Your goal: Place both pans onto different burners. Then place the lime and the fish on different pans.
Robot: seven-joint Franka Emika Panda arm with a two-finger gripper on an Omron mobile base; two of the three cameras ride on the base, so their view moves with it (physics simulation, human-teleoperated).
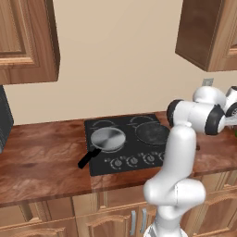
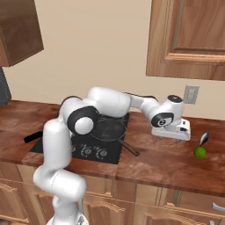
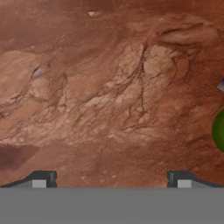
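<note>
Our hand [image 2: 172, 137] hangs just above the bare wooden desk [image 2: 162, 160], fingers [image 3: 41, 178] spread wide and empty. To its right the lime [image 2: 200, 152] sits on the desk, near but apart from us, with a small silvery fish [image 2: 204, 138] just behind it. Left of the hand lies the black cooktop [image 1: 125, 143]: the dark pan [image 2: 109, 130] rests on a right-hand burner, its handle pointing toward the desk front, and the steel pan [image 1: 108, 139] rests on the front left burner, black handle jutting over the cooktop's edge.

2 pans [image 1: 108, 139] [image 1: 152, 133] on burners; lime [image 2: 200, 152] on counter
</note>
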